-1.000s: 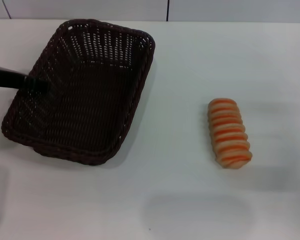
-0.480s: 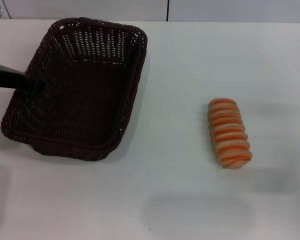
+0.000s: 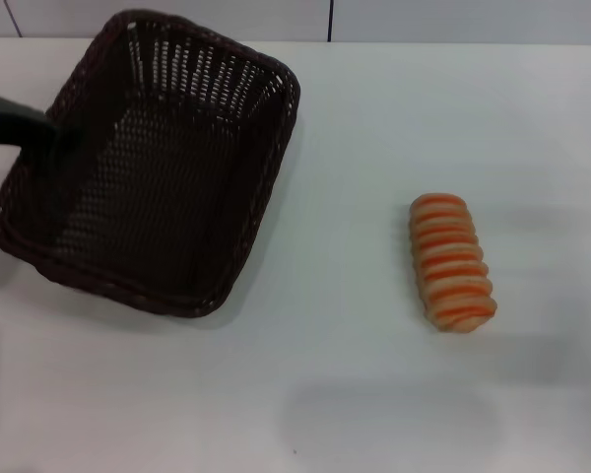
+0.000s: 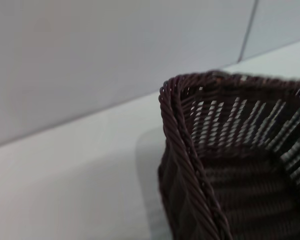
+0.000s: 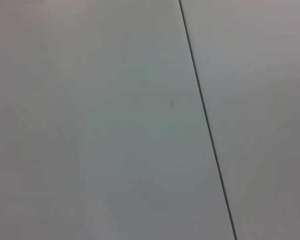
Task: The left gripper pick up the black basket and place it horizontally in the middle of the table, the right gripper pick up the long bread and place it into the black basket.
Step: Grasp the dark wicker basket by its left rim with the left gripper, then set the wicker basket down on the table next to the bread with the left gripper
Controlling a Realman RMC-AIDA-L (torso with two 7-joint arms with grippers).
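The black basket [image 3: 177,232] is at the table's left side, tilted, with its left side raised. My left gripper [image 3: 37,130], a dark blurred tip, comes in from the left edge and grips the basket's left rim. The left wrist view shows the basket's braided rim [image 4: 189,162] and openwork wall close up, not my fingers. The long bread [image 3: 452,261], tan with orange stripes, lies on the white table [image 3: 374,394] at the right, well apart from the basket. My right gripper is out of view.
A grey wall with a dark vertical seam [image 3: 330,20] runs behind the table's far edge. The right wrist view shows only plain grey panels with a seam [image 5: 205,120]. Bare tabletop lies between basket and bread.
The basket has lifted and tilted with my left gripper, its left side rising and its far corner swinging. The bread has not moved.
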